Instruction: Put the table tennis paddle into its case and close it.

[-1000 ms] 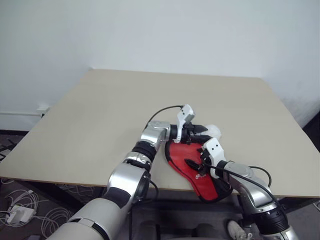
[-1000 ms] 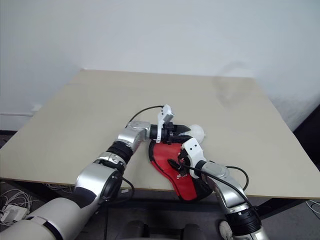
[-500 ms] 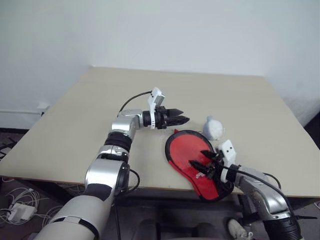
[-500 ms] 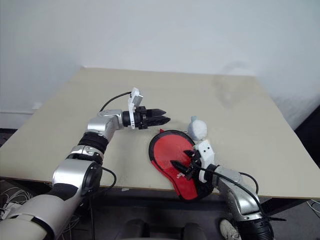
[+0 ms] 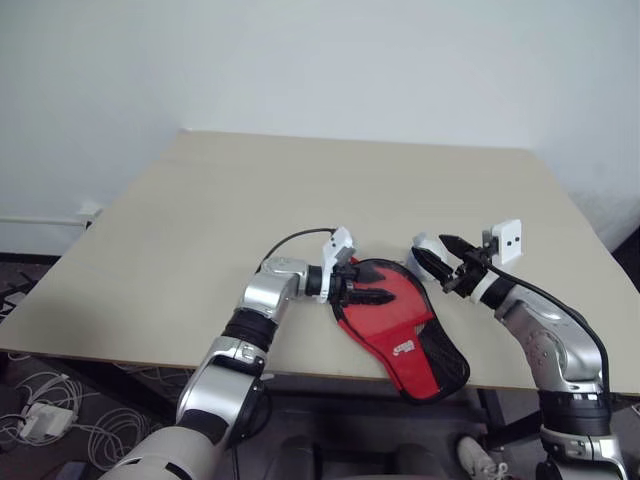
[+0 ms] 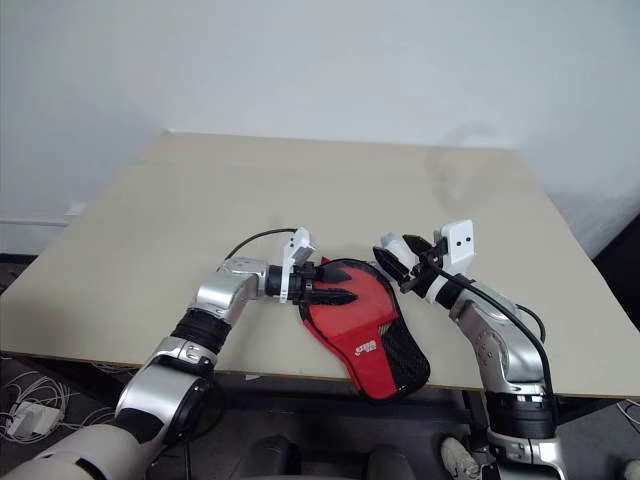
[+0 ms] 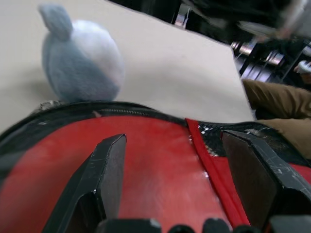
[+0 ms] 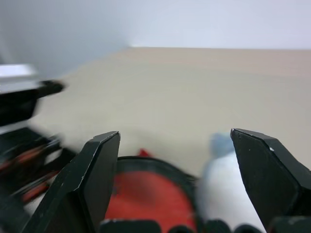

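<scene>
The case [image 5: 405,335], red with a black mesh section and a white logo, lies at the table's near edge, its narrow end hanging over it. Its zip edge shows in the left wrist view, case [image 7: 160,165]. The paddle is hidden; I cannot tell it apart from the case's red face. My left gripper [image 5: 385,295] is open, low over the case's round part, pointing right. My right gripper [image 5: 430,248] is open and raised off the table, right of the case, pointing left with nothing between its fingers [image 8: 102,165].
A pale grey lump [image 7: 82,60] sits on the beige table [image 5: 250,200] just beyond the case's round end, right below my right gripper. Cables and a power adapter [image 5: 30,420] lie on the floor at the left. A white wall stands behind.
My left gripper swung out to the left, then came back down over the case's round part. My right gripper rose from the case's middle to beside the grey lump.
</scene>
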